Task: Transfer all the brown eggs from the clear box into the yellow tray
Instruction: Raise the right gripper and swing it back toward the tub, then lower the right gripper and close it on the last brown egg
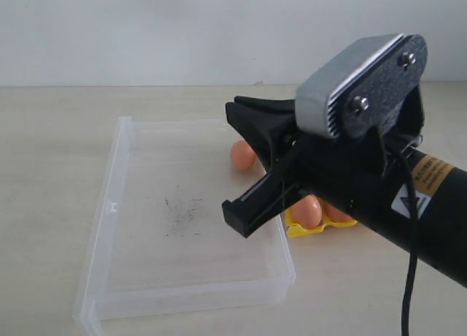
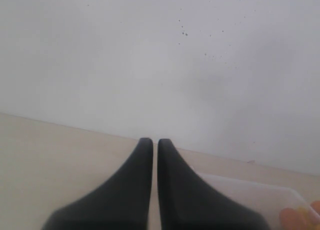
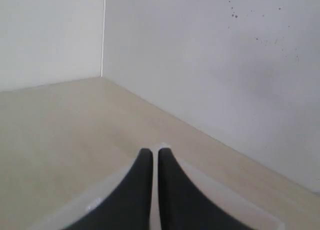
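Note:
The clear box (image 1: pixel 117 204) lies on the table with a brown egg and dark smudges on its floor. To its right, the yellow tray (image 1: pixel 306 230) peeks out from under my right arm, with two brown eggs (image 1: pixel 307 210) showing in it. The brown egg (image 1: pixel 243 155) in the box sits by its right wall. My right gripper (image 1: pixel 232 111) hangs shut above the box's right side, holding nothing, and in its wrist view (image 3: pixel 155 152) the box rim (image 3: pixel 225 189) lies below. My left gripper (image 2: pixel 155 142) is shut and empty, with the box (image 2: pixel 250 195) and an egg (image 2: pixel 292 217) off to one side.
My right arm with its grey wrist camera (image 1: pixel 361 80) fills the foreground of the exterior view and hides most of the tray. A pale wall (image 1: pixel 146 29) bounds the back of the light wooden table (image 1: pixel 51 146).

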Robot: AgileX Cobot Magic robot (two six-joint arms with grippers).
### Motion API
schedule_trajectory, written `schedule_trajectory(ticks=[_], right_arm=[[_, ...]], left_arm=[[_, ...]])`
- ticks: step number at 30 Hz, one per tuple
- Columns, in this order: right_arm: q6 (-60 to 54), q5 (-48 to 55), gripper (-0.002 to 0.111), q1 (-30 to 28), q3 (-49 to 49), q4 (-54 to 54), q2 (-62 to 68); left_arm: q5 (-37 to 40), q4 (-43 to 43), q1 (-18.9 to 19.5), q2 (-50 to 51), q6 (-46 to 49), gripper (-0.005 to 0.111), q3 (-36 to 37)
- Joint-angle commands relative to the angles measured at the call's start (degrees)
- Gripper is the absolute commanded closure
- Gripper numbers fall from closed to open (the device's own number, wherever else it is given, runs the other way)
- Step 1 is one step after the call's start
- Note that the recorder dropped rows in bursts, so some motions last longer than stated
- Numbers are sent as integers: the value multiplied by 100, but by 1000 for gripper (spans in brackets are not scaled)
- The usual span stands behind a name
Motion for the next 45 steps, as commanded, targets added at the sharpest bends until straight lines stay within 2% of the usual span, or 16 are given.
schedule_trajectory(ticks=[1,4,7,9,14,18,20,25,28,32,34,36,37,39,42,45], right_arm=[[1215,-1089,107,9,-24,-25,-52],[1684,-1851,107,9,-95,-70,-52],[716,-1617,107,9,-336,-389,82],[-211,-642,107,9,-596,-617,206],[-2278,3691,107,9,-1542,-636,654],[-2532,5003,107,-1,-1964,-673,1095],[-2069,5395,107,-62,-2280,-673,1338],[564,7081,107,-664,-3723,-807,2221],[835,7869,107,-874,-4430,-819,2778],[1157,8294,106,-1022,-5355,-819,3504],[1606,8713,97,-1141,-6113,-896,4069],[2243,9348,81,-1319,-6915,-1261,4638],[2648,9857,65,-1458,-7449,-1488,5000],[3103,10334,54,-1640,-8049,-1575,5410],[3369,10092,55,-1715,-8443,-1538,5685],[3369,9180,55,-1715,-8467,-1320,5696]], left_arm=[[0,-19,-45,-16,43,103,-15],[0,-19,-45,-16,43,103,-15],[0,-19,-45,-16,43,103,-15],[0,-19,-45,-16,43,103,-15],[0,-19,-45,-16,43,103,-15],[0,-19,-45,-16,43,103,-15],[0,-19,-45,-16,43,103,-15],[0,-19,-45,-16,43,103,-15],[0,-19,-45,-16,43,103,-15],[0,-19,-45,-16,43,103,-15],[0,-19,-45,-16,43,103,-15],[0,-19,-45,-16,43,103,-15],[0,-19,-45,-16,43,103,-15],[0,-19,-45,-16,43,103,-15],[0,-19,-45,-16,43,103,-15],[0,-19,-45,-16,43,103,-15]])
